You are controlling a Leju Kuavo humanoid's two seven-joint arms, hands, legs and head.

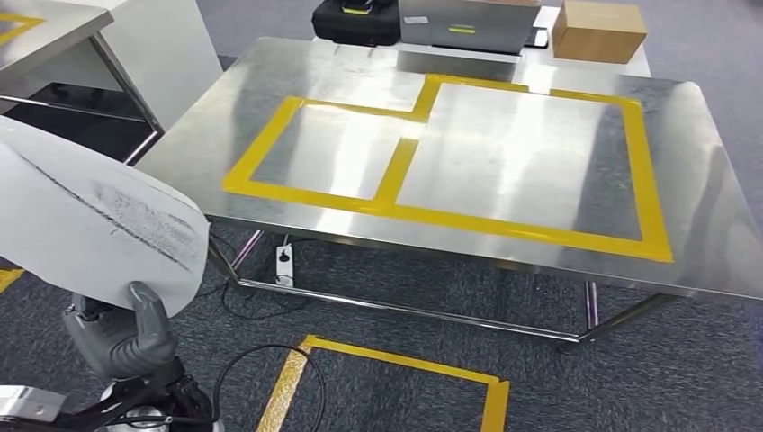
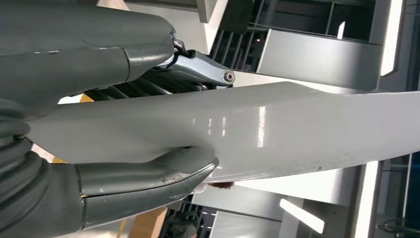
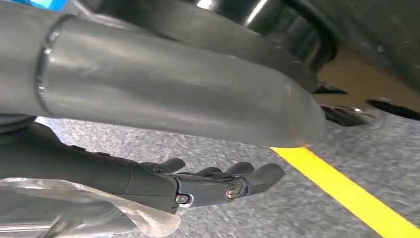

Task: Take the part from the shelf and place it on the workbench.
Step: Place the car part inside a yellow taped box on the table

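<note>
The part (image 1: 85, 211) is a large white curved panel with dark scuff marks, held up at the left of the head view. My left hand (image 1: 126, 337) grips its lower edge from below. In the left wrist view the thumb (image 2: 148, 181) presses one face of the white panel (image 2: 277, 134) and the dark fingers (image 2: 198, 69) clamp the other. The steel workbench (image 1: 720, 216), marked with yellow tape rectangles (image 1: 450, 220), stands ahead and to the right of the part. My right hand (image 3: 208, 183) hangs over grey carpet with its fingers loosely apart and nothing in them.
A cardboard box (image 1: 598, 30), a black case (image 1: 355, 20) and a grey device (image 1: 463, 22) sit beyond the workbench's far edge. A second steel table (image 1: 54, 36) stands at the far left. Cables and a power strip (image 1: 284, 264) lie under the bench; yellow tape (image 1: 396, 360) marks the carpet.
</note>
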